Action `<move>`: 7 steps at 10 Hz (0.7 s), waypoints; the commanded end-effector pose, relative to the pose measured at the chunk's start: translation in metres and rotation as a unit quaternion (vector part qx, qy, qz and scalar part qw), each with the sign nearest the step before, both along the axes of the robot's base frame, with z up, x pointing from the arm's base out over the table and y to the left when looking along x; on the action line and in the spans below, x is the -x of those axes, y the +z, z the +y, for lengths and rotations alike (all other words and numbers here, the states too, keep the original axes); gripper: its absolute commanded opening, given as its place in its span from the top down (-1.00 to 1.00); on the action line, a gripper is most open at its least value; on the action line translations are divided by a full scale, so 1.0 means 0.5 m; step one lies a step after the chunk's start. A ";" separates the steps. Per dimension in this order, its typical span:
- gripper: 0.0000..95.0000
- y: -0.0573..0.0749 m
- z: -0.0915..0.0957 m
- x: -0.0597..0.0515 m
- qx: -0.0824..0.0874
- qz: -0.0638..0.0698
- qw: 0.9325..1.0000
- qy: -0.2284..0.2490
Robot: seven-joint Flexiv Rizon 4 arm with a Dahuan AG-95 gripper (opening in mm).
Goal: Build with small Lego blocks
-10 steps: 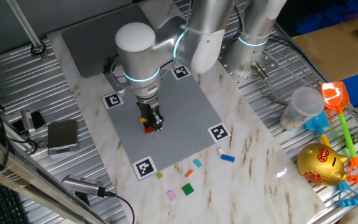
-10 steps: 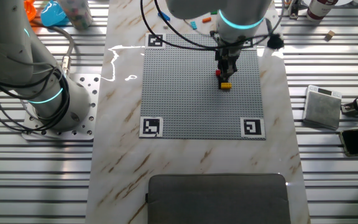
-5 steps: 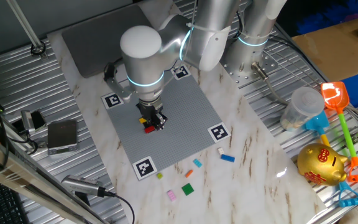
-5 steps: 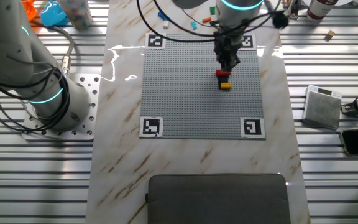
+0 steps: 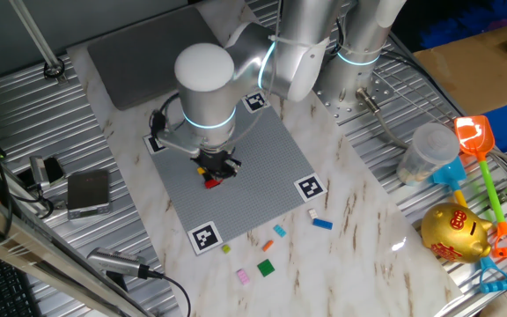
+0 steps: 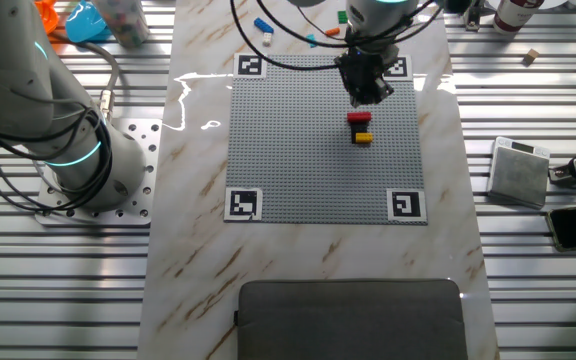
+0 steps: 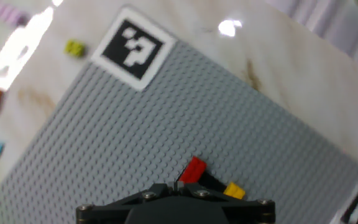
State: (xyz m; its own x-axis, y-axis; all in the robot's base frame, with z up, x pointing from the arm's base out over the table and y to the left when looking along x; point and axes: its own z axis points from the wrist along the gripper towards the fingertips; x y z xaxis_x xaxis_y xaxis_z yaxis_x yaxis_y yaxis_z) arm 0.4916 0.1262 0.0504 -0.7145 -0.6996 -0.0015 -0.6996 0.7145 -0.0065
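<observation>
**Gripper above a red, black and yellow brick stack**

Hand view shows the small red plastic brick [image 7: 194, 169] joined to a black piece and a yellow brick [image 7: 234, 190] on the large grey studded plate [image 7: 166, 118]. From the other fixed view, the black two-finger gripper [image 6: 366, 92] hangs just beyond the stack, apart from it; whether its fingers are spread or closed cannot be told. Loose green [image 5: 266, 269], pink [image 5: 243, 276], orange [image 5: 280, 231] and blue [image 5: 323, 224] bricks lie on the marble tabletop [image 5: 359, 238] beside the plate.
</observation>
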 end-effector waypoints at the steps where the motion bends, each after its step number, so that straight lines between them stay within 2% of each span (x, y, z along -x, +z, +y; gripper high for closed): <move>1: 1.00 -0.007 0.012 -0.004 0.035 -0.008 0.955 0.293; 2: 1.00 -0.010 0.016 -0.005 0.061 -0.018 0.926 0.372; 3: 1.00 -0.009 0.016 -0.005 0.068 -0.034 0.913 0.402; 4: 1.00 -0.009 0.015 -0.005 0.067 -0.038 0.911 0.406; 5: 1.00 -0.009 0.015 -0.005 0.064 -0.039 0.904 0.420; 7: 1.00 -0.012 0.013 -0.006 0.060 -0.035 0.895 0.441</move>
